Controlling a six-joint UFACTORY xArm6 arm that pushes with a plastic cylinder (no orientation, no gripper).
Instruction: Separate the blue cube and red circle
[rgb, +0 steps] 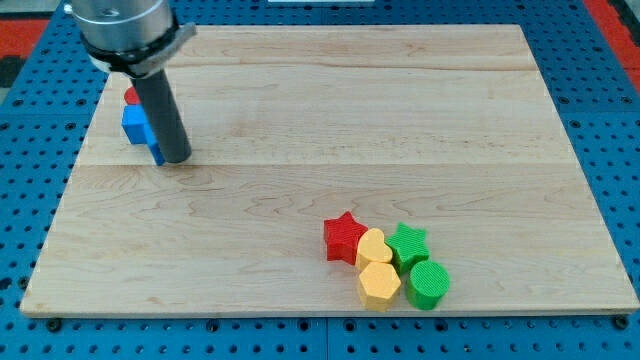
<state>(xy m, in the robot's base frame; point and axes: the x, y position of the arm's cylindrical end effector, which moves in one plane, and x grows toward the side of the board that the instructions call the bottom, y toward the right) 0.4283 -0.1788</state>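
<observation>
Separation looks unfinished: at the view's upper left of the tabletop (300, 110), the blue cube (137, 124) touches the red circle (131, 96), mostly hidden behind the rod. My tip (177, 158) rests just right of the cube. No gripper exists, only the rod. Lower right, five blocks cluster untouched.

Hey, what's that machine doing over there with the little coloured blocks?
A robot arm is pushing blocks around a wooden board with a dark rod. My tip sits at the view's upper left, right beside the blue cube, with the red circle mostly hidden just behind it. The job is to push those two apart; they look close together. A red star, two yellow blocks and two green blocks sit clustered at lower right.
</observation>
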